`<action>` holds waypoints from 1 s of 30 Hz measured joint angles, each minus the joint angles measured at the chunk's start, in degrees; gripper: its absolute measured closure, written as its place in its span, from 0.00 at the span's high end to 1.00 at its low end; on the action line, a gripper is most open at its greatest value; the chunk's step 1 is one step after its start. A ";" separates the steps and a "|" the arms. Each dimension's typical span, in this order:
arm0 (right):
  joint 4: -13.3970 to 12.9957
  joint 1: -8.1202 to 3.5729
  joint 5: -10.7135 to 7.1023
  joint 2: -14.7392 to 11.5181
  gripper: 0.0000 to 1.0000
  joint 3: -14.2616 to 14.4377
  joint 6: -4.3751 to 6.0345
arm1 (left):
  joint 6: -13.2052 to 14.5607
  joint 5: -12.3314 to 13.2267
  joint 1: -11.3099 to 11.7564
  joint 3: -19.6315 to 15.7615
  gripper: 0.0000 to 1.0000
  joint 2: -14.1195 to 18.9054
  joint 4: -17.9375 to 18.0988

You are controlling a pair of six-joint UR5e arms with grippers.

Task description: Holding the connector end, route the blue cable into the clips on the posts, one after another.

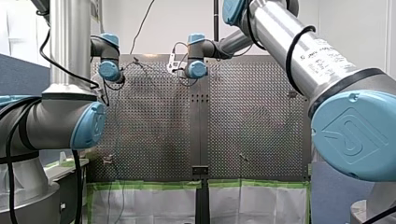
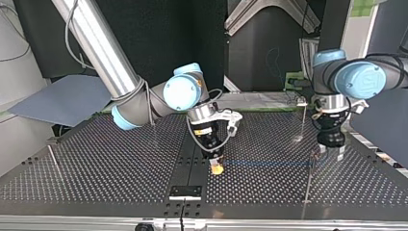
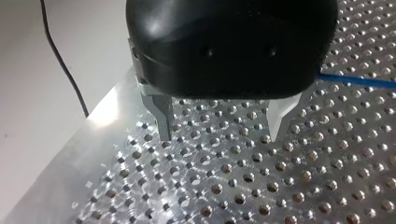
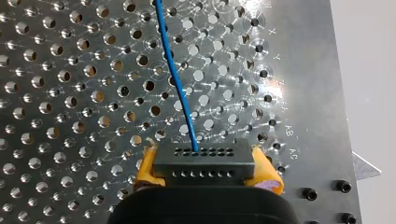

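At the top view's far left stands a thin post (image 2: 52, 156). At centre my right gripper (image 2: 217, 166) clamps its yellow pads on the dark connector (image 4: 201, 161), low over the perforated table (image 2: 120, 168). The blue cable (image 2: 267, 163) runs right toward another post (image 2: 306, 120) and my left gripper (image 2: 331, 153), whose metal fingers gape on nothing. Likely risk: a low, taut pull slides the cable under the clips, or twists the connector loose

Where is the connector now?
The connector is held in my right tool, low over the table's middle in the top view; the blue cable runs from it toward that view's right.
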 joint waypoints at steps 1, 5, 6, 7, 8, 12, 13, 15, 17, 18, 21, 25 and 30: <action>0.02 0.00 -0.01 0.01 0.00 0.00 0.00 | 0.02 -0.20 -0.02 0.00 1.00 0.34 -0.59; 0.06 0.05 0.00 0.03 0.00 0.00 0.00 | -0.30 0.47 -0.50 0.00 1.00 2.10 -3.05; 0.06 0.08 0.02 0.03 0.00 0.00 0.00 | -0.45 0.85 -0.65 0.00 1.00 2.37 -3.54; 0.06 0.11 0.04 0.03 0.00 0.00 0.00 | -0.62 1.29 -0.79 0.00 1.00 2.57 -4.08; 0.07 0.14 0.05 0.03 0.00 0.00 0.00 | -0.88 1.98 -0.94 0.00 1.00 2.75 -4.84; 0.09 0.32 0.03 0.04 0.00 0.00 0.02 | -1.74 4.25 -1.00 0.01 1.00 2.96 -7.17; 0.12 0.37 0.02 0.04 0.00 0.00 0.02 | -1.87 4.76 -0.91 0.01 1.00 2.97 -7.71; 0.18 0.47 0.00 0.04 0.00 0.01 0.03 | -2.07 5.98 -0.71 0.00 1.00 2.97 -8.80; 0.35 0.59 -0.01 0.04 0.00 0.00 0.02 | -2.09 7.17 -0.52 0.00 1.00 2.98 -9.55; 0.43 0.63 -0.01 0.04 0.00 0.01 0.02 | -2.06 7.51 -0.47 0.01 1.00 2.99 -9.80; 0.64 0.68 -0.01 0.04 0.00 0.00 0.01 | -1.74 7.49 -0.22 0.00 1.00 3.11 -10.57; 0.75 0.69 0.00 0.04 0.00 0.00 0.00 | -1.65 7.08 0.24 0.00 1.00 3.84 -11.16; 0.77 0.70 0.00 0.04 0.00 0.00 0.01 | -1.59 6.65 1.00 0.00 1.00 4.77 -11.77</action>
